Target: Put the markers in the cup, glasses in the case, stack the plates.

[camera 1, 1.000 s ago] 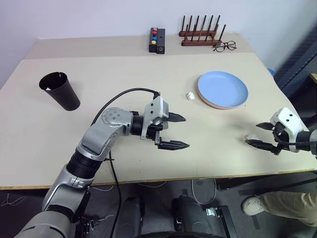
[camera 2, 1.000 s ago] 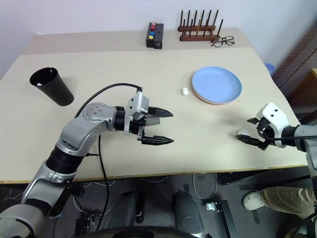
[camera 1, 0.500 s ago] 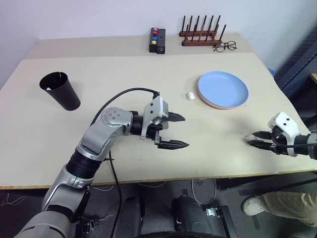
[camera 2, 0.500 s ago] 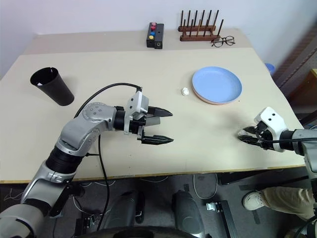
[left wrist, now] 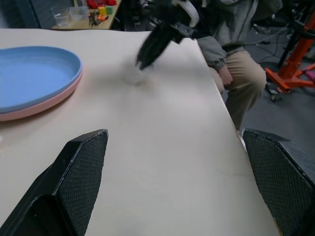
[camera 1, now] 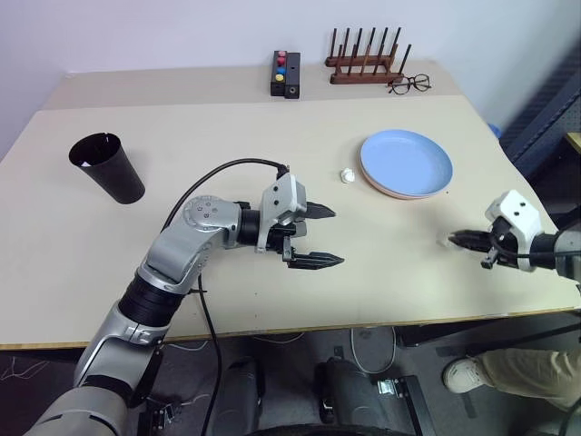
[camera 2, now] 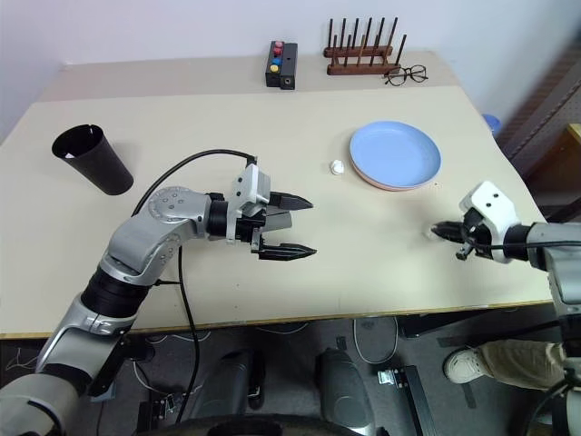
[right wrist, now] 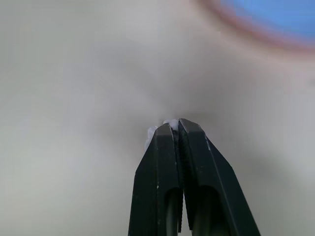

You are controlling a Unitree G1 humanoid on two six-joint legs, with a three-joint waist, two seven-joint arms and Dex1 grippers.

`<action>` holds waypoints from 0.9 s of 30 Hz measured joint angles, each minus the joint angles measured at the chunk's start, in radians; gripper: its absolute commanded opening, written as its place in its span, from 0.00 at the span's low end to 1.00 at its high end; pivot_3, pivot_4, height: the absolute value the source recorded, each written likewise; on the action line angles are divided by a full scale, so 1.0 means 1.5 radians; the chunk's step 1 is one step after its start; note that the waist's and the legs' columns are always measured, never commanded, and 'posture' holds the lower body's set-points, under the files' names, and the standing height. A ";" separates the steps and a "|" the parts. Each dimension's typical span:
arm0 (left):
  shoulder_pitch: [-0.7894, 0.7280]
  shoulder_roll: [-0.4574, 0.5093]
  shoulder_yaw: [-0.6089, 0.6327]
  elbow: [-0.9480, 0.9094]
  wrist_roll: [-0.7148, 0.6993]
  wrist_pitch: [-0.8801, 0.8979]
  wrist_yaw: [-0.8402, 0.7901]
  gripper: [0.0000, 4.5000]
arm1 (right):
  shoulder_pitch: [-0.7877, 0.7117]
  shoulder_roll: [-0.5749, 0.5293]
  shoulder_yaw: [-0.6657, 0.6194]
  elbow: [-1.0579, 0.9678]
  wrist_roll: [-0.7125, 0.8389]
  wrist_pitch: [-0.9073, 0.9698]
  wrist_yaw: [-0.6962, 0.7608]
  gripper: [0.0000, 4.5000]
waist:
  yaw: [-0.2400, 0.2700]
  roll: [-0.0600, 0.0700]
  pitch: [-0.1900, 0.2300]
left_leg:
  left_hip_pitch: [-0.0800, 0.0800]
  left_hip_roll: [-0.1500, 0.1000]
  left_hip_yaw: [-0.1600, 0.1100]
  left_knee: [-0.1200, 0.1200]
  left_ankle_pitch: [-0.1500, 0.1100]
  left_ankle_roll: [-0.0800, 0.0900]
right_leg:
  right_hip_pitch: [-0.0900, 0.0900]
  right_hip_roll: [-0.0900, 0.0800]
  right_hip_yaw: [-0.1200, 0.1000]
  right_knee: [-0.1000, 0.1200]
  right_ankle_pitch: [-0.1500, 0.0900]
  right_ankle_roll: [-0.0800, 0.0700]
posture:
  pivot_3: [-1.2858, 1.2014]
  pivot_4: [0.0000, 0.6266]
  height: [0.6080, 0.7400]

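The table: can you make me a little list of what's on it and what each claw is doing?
plates: blue plate stacked on pink plate
cup: black cup, near the robot's left edge
white bit: small white lump beside the plates
far edge: button box, wooden rack, wire glasses
left claw: open, holding nothing
right claw: shut on a tiny white piece

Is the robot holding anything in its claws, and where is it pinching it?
Right gripper pinches a small white thing at its fingertips. Left gripper holds nothing.
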 measured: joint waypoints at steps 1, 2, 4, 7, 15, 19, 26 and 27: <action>0.000 -0.002 0.000 0.000 0.001 -0.001 0.002 1.00 | -0.022 0.008 -0.001 0.001 0.004 -0.011 -0.007 0.00 | 0.001 0.000 0.000 | 0.000 0.000 0.000 0.000 0.000 0.000 | 0.000 0.000 0.000 0.000 0.000 0.000 | 0.52 0.24 1.00; 0.000 -0.002 0.001 0.000 0.001 -0.001 0.003 1.00 | -0.049 0.020 -0.002 0.005 0.008 -0.021 -0.013 0.00 | 0.001 0.000 0.000 | 0.000 0.000 0.000 0.000 0.000 0.000 | 0.000 0.000 0.000 0.000 0.000 0.000 | 0.52 0.24 1.00; 0.000 -0.004 0.002 0.000 0.003 -0.002 0.008 1.00 | -0.123 0.051 -0.003 0.032 0.019 -0.041 -0.027 0.00 | 0.000 0.000 0.000 | 0.000 0.000 0.001 0.000 0.000 0.000 | 0.000 0.000 0.001 0.000 0.000 0.000 | 0.52 0.24 1.00; 0.001 -0.008 0.003 -0.001 0.004 -0.004 0.017 1.00 | -0.209 0.074 -0.001 0.080 0.018 -0.087 -0.047 0.00 | 0.003 0.000 0.000 | 0.000 0.000 0.000 0.000 0.000 0.000 | 0.000 0.000 0.001 0.000 0.000 0.000 | 0.52 0.24 1.00; 0.006 -0.009 0.012 -0.011 0.010 0.003 0.063 1.00 | -0.336 0.157 0.044 0.333 -0.070 -0.273 -0.127 0.00 | 0.001 0.000 0.000 | -0.001 0.000 0.001 0.000 0.000 0.000 | -0.001 -0.001 0.001 0.000 0.000 0.001 | 0.52 0.24 1.00; 0.009 -0.008 0.034 -0.017 0.010 0.010 0.094 1.00 | -0.376 0.186 0.063 0.454 -0.110 -0.343 -0.165 0.22 | -0.001 0.000 0.000 | -0.001 0.000 0.001 0.000 0.000 0.000 | -0.001 -0.001 0.002 0.000 0.000 0.001 | 0.52 0.24 1.00; 0.023 0.006 0.056 -0.036 0.009 0.023 0.119 1.00 | -0.416 0.206 0.080 0.581 -0.150 -0.405 -0.189 0.99 | -0.001 0.000 0.000 | 0.000 0.000 0.002 0.000 0.000 0.000 | -0.001 -0.001 0.002 0.000 0.001 0.001 | 0.52 0.24 1.00; 0.027 0.007 0.057 -0.037 0.009 0.024 0.122 1.00 | -0.418 0.211 0.080 0.589 -0.153 -0.408 -0.189 0.99 | -0.001 0.000 0.000 | 0.000 0.000 0.002 0.000 0.000 0.000 | -0.001 -0.001 0.002 0.000 0.001 0.001 | 0.52 0.24 1.00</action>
